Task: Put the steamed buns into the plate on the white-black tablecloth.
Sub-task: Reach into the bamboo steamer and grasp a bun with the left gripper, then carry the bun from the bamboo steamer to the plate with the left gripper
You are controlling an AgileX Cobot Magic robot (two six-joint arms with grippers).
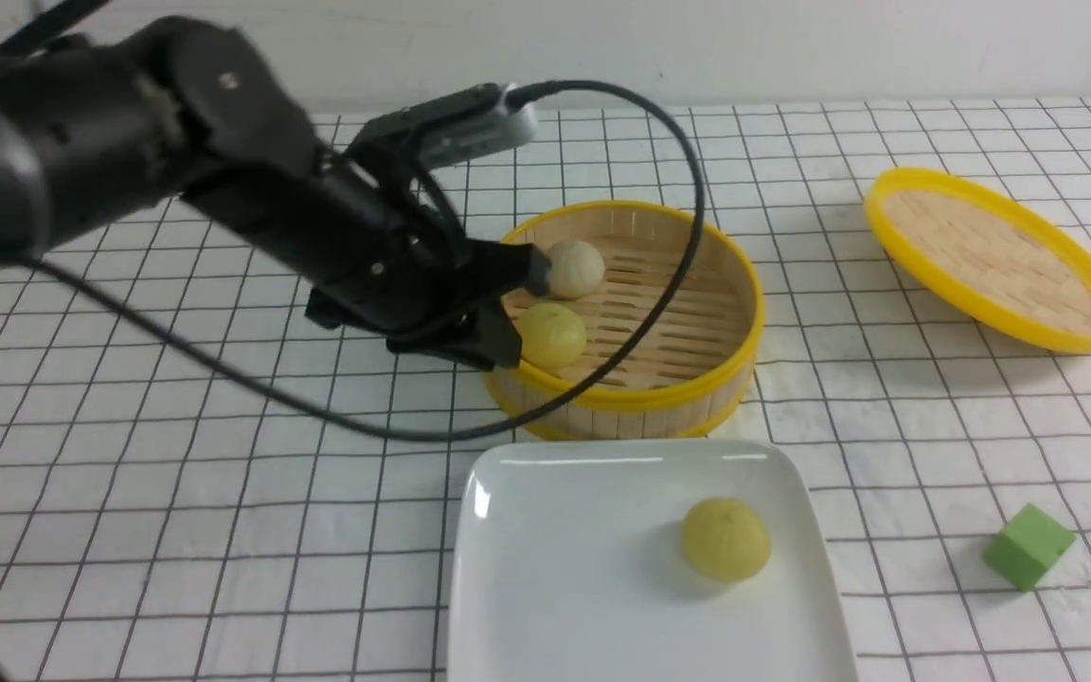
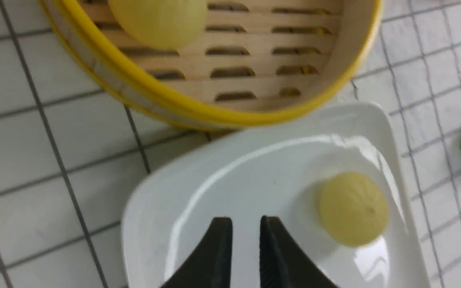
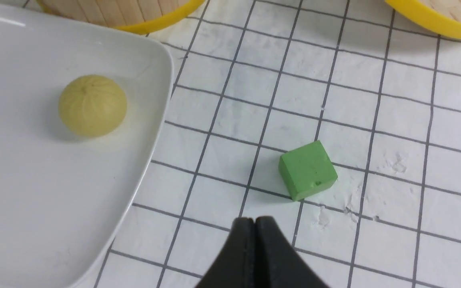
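One pale yellow-green steamed bun (image 1: 725, 538) (image 2: 353, 208) (image 3: 92, 105) lies on the white plate (image 1: 583, 587) (image 2: 254, 176) (image 3: 34, 192) on the white-black tablecloth (image 1: 176, 455). Two more buns sit in the bamboo steamer (image 1: 744, 313): a yellow-green one (image 1: 553, 333) (image 2: 158, 20) and a beige-white one (image 1: 576, 268). My left gripper (image 1: 519, 308) (image 2: 246, 220) is at the steamer's left rim beside those two, open by a narrow gap and empty. My right gripper (image 3: 254, 220) is shut and empty over the cloth, out of the front view.
A green cube (image 1: 1028, 545) (image 3: 308, 170) lies on the cloth right of the plate, close to my right gripper. The yellow-rimmed woven lid (image 1: 995, 256) rests tilted at the back right. My left arm's cable (image 1: 688, 218) loops over the steamer.
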